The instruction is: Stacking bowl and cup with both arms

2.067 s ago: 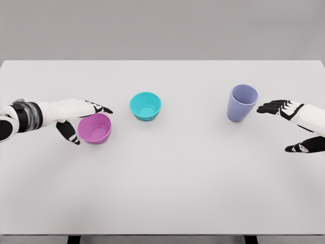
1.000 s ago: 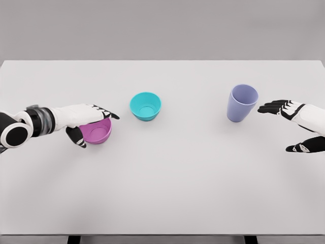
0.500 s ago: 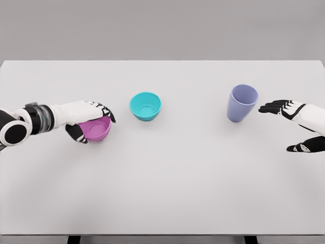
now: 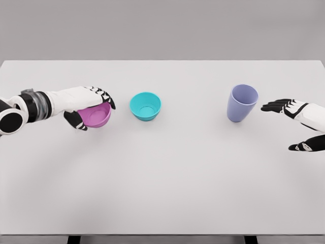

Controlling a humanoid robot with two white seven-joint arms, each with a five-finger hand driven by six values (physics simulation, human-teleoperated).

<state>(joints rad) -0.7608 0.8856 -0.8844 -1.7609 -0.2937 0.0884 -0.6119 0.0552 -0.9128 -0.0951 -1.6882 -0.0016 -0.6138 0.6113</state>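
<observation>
At counter (image 4: pixel 167 193) left: left hand (image 4: pixel 84 107) clamped on pink bowl (image 4: pixel 95 116) | teal bowl (image 4: pixel 145 105) just right of it | right hand (image 4: pixel 297 122) fingers spread, empty, near upright lavender cup (image 4: pixel 241 103)

White table (image 4: pixel 167 183) (matte top), grey wall (image 4: pixel 162 28) behind

L hand (image 4: pixel 84 108) fingers curled in a grasp; R hand (image 4: pixel 299 123) fingers spread.
</observation>
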